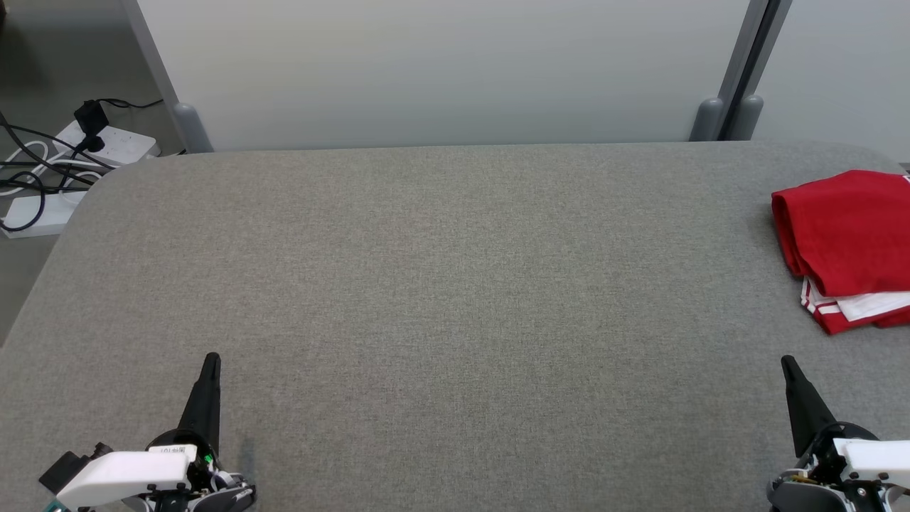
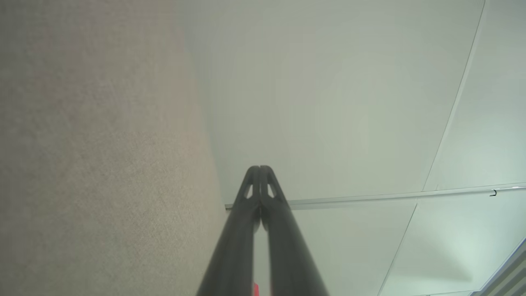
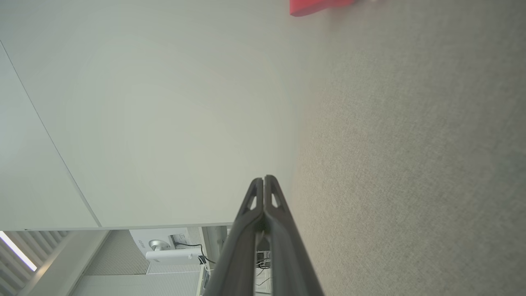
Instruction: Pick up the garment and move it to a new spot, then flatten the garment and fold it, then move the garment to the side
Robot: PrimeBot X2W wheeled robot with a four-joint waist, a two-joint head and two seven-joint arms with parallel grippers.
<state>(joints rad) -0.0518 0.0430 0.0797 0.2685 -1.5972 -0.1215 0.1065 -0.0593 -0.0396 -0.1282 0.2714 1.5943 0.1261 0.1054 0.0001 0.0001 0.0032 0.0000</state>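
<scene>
In the head view, the red garment (image 1: pixel 849 235) lies on the grey fabric counter (image 1: pixel 455 284) at its far right. It is bundled in layers, with a white and red striped hem poking out at the near side, and the picture's border cuts off its right part. How close it lies to the counter's right edge cannot be told. The left claw (image 1: pixel 211 359) sits at the lower left and the right claw (image 1: pixel 788 363) at the lower right. Both are closed on nothing, hold nothing, and are well apart from the cloth. Power strips (image 1: pixel 106 146) and their cables lie on the floor beyond the far left corner.

The main risk, as I judge it, is a reach with the fingers shut. They would shove the bundle outward, perhaps off the counter, instead of taking it. Pinching only the top layer would likely let the lower folds drop open and drag.

In the left wrist view, the left claw (image 2: pixel 259 168) has its two fingers pressed tip to tip, with the counter (image 2: pixel 102 164) alongside and a pale wall panel (image 2: pixel 328 102) beyond. This arm is the farther of the two, so a cross-reach might strain or collide with the other arm.

In the right wrist view, the right claw (image 3: pixel 263 179) is likewise closed and empty. A corner of the garment (image 3: pixel 316 6) shows at the top border, ahead and off to one side. A straight advance would probably miss or graze it.
</scene>
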